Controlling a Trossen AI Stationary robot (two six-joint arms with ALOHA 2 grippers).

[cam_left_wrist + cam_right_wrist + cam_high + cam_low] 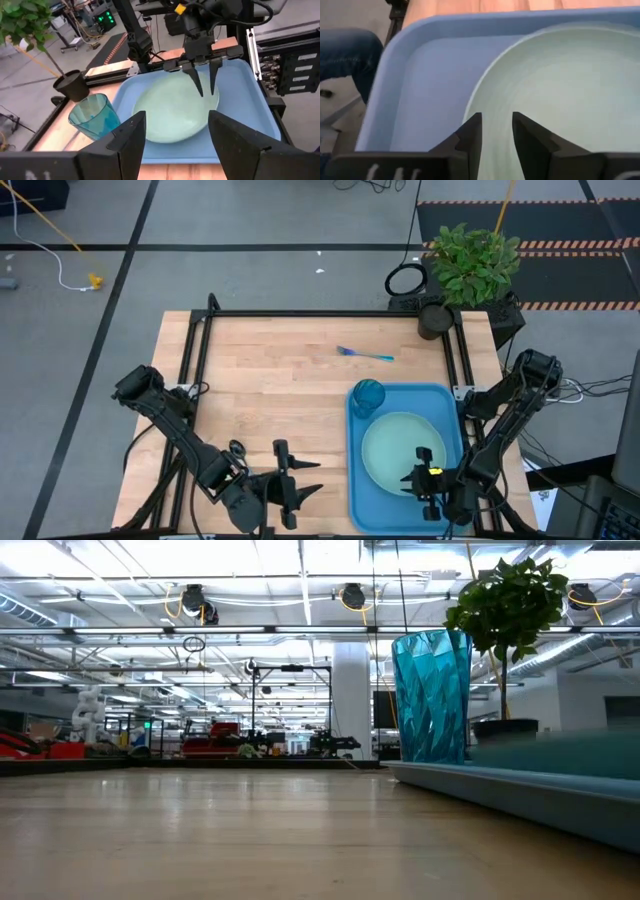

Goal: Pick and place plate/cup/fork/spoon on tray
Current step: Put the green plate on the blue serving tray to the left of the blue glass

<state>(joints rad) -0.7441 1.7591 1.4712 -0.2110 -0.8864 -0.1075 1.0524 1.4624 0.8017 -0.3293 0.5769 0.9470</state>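
One blue tray [403,485] sits on the right half of my wooden table [260,405], and it carries two things: one pale green plate [395,448] lying flat in its middle and one teal cup [367,396] standing upright in its far left corner, just beside the plate's rim. One fork [364,354] lies alone on the bare wood beyond the tray, near the far edge and well apart from everything else. One spoon lies on the wood beside my left arm.

I have two arms at work here. My right gripper [424,476] hangs over the near right part of the plate, fingers pointing down and held a narrow gap apart with nothing between them; from the left wrist view the two thin fingers [199,82] stand just above the plate's surface, and I cannot tell if they touch it. The right wrist view shows the plate's rim [485,87] curving over the tray floor [435,85], and a person's blue trouser leg [345,50] shows beyond the tray's edge.

My left gripper [296,491] waits at the near edge of the table, left of the tray, its fingers partly open and empty, facing the tray.

One potted plant [470,265] stands at the far right corner of the table.
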